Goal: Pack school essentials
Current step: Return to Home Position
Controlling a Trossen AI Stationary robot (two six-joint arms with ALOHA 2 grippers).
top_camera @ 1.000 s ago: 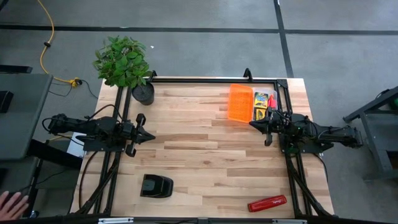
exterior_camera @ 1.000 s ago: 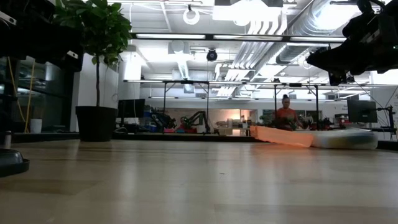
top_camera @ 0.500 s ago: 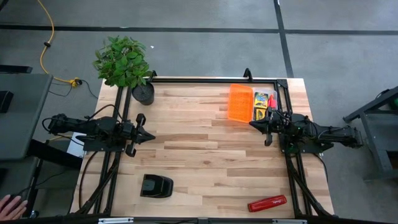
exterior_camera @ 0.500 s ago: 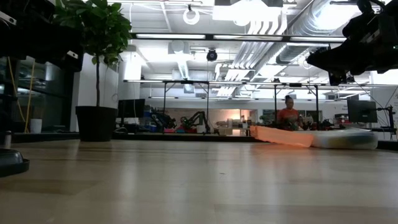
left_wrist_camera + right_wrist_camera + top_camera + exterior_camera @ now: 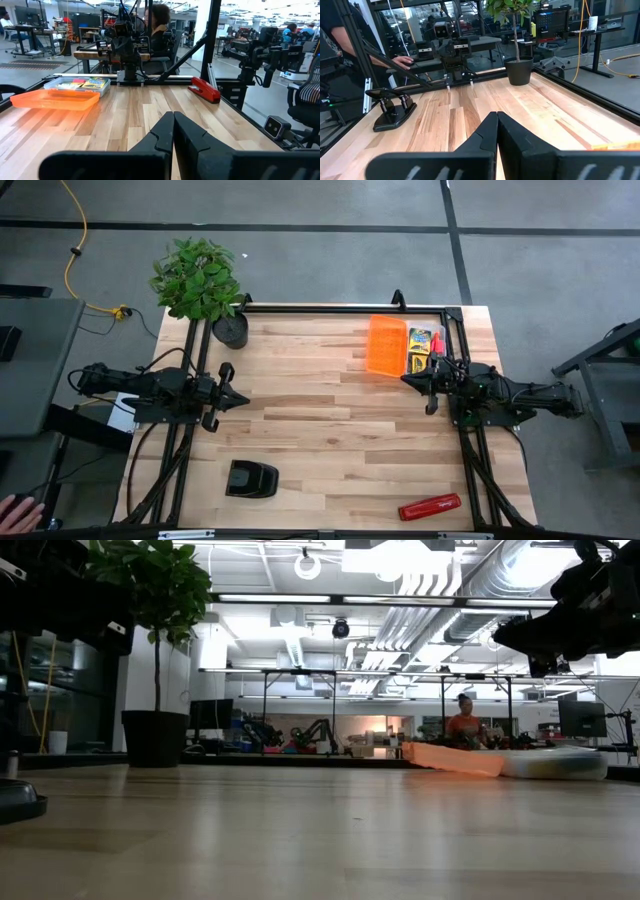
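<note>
Potted plant: far-left corner of the counter, out of my way.
Left arm: parked at the left edge, about midway along it. Its wrist camera shows me the jaws pressed together with nothing between them.
Black desk tool: near edge, left of centre. Not part of the packing.
Orange supply box: far-right corner, lid folded out flat, long axis running from the far edge toward the near edge.
Crayon boxes: lying in the box's clear tray, on the side toward the right edge. I can't sort out the thinner pieces beside them.
Red stapler: near-right corner, well apart from the box.
Right arm: reaching in from the right edge, jaws together and empty, tips just beside the box's near end.
Key relation: the box lies on the far-edge side of the right jaws. The right arm is much the nearer one, and I judge a pull-back toward the right edge clears it.
</note>
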